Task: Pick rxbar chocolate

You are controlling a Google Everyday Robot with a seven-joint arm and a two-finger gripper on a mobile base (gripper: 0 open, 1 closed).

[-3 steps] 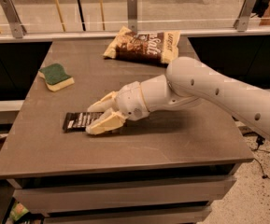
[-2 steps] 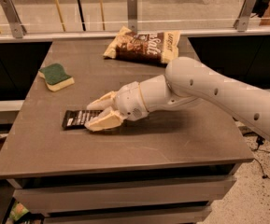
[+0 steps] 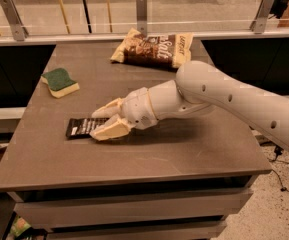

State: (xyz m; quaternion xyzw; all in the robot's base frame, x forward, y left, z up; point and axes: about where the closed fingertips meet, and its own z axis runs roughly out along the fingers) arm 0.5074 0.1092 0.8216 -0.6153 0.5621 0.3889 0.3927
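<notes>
The rxbar chocolate (image 3: 80,127) is a flat dark bar with white lettering, lying on the grey table (image 3: 194,154) left of centre. My gripper (image 3: 97,124) is down at the table surface over the bar's right end. One tan finger (image 3: 105,110) lies along the bar's far edge and the other finger (image 3: 109,130) along its near edge, both pressed against it. The bar's right end is hidden under the gripper. The bar still rests on the table.
A green-and-yellow sponge (image 3: 60,82) lies at the left of the table. A tan-and-brown snack bag (image 3: 153,49) lies at the far edge. A glass railing with metal posts (image 3: 142,11) runs behind the table. My white arm (image 3: 234,101) reaches in from the right.
The arm and bar stay in the same place. The two fingers look slightly closer together around the bar than one second ago.
</notes>
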